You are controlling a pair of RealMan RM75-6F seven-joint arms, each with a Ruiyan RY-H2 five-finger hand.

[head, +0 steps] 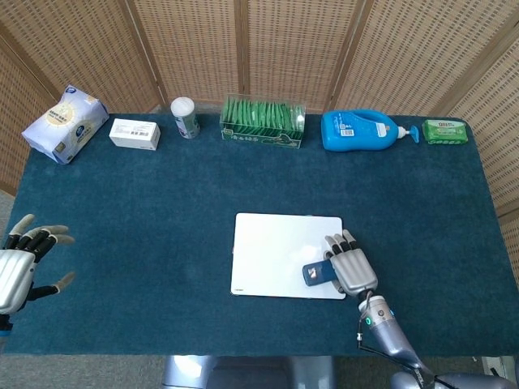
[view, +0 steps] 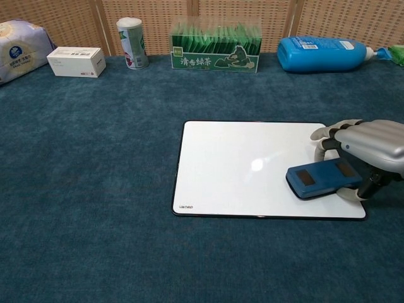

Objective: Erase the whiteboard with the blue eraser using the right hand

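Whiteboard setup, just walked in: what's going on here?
The right hand holds the blue eraser flat on the whiteboard, at its near right corner. The board's surface looks clean, with no marks visible. The left hand hangs open over the table's left edge, holding nothing.
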